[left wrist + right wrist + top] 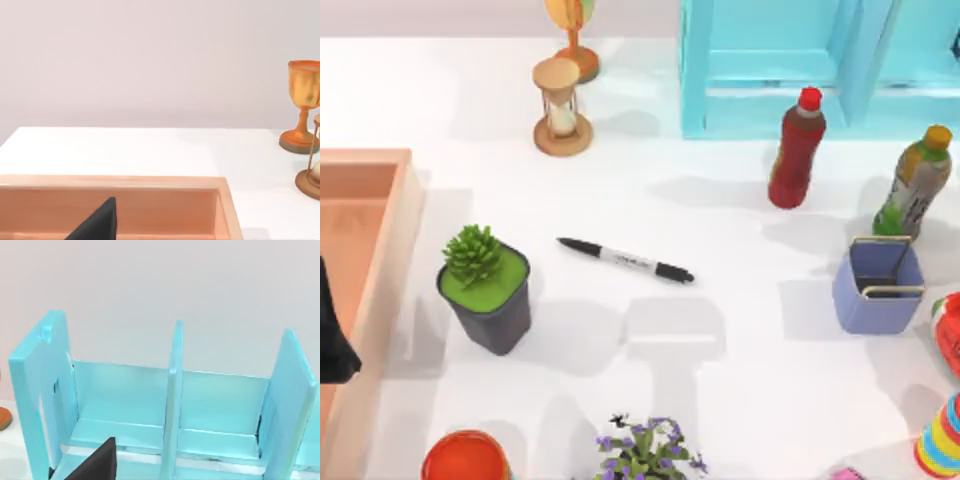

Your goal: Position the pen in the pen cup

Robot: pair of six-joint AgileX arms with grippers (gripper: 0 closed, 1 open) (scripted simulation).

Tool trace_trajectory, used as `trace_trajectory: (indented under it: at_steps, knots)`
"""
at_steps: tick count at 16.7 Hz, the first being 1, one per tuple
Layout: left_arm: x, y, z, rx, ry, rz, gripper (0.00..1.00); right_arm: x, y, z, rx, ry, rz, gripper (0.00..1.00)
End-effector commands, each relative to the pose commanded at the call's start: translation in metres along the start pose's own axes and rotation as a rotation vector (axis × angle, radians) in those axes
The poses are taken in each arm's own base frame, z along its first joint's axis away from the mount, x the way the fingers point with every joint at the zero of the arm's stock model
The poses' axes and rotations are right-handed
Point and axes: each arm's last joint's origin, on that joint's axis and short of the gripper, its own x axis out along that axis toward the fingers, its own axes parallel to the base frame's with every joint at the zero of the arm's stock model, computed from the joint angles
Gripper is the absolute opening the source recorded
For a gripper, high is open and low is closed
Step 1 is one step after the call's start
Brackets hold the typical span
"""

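Since the pen [625, 260] lies flat on the counter [720, 330], well apart from the pen cup [877, 288], we should grasp its middle; jaws' state we cannot tell.

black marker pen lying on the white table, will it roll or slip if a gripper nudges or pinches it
The slim black marker pen with a white-grey middle lies flat on the smooth white table, touching nothing, so a sideways nudge would probably roll it. Its narrow, smooth-looking barrel may slip or pivot in a pinch near one end. It looks rigid and probably light.
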Motion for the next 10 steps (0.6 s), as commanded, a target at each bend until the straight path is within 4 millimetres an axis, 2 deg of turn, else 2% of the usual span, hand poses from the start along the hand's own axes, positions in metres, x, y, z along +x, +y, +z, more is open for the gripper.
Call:
trace_trajectory:
  at_steps: [3, 5, 7, 10]
  knots:
    - [0.0, 0.0, 0.0, 0.0, 0.0, 0.0, 1.0, 0.047, 0.02, 0.038, -0.082, 0.16, 0.057, 1.0]
    - [0.0, 0.0, 0.0, 0.0, 0.0, 0.0, 1.0, 0.088, 0.042, 0.05, -0.16, 0.288, 0.109, 1.0]
    - [0.0, 0.0, 0.0, 0.0, 0.0, 0.0, 1.0, 0.132, 0.073, 0.05, -0.256, 0.425, 0.172, 1.0]
    - [0.0, 0.0, 0.0, 0.0, 0.0, 0.0, 1.0, 0.194, 0.131, 0.028, -0.425, 0.628, 0.283, 1.0]
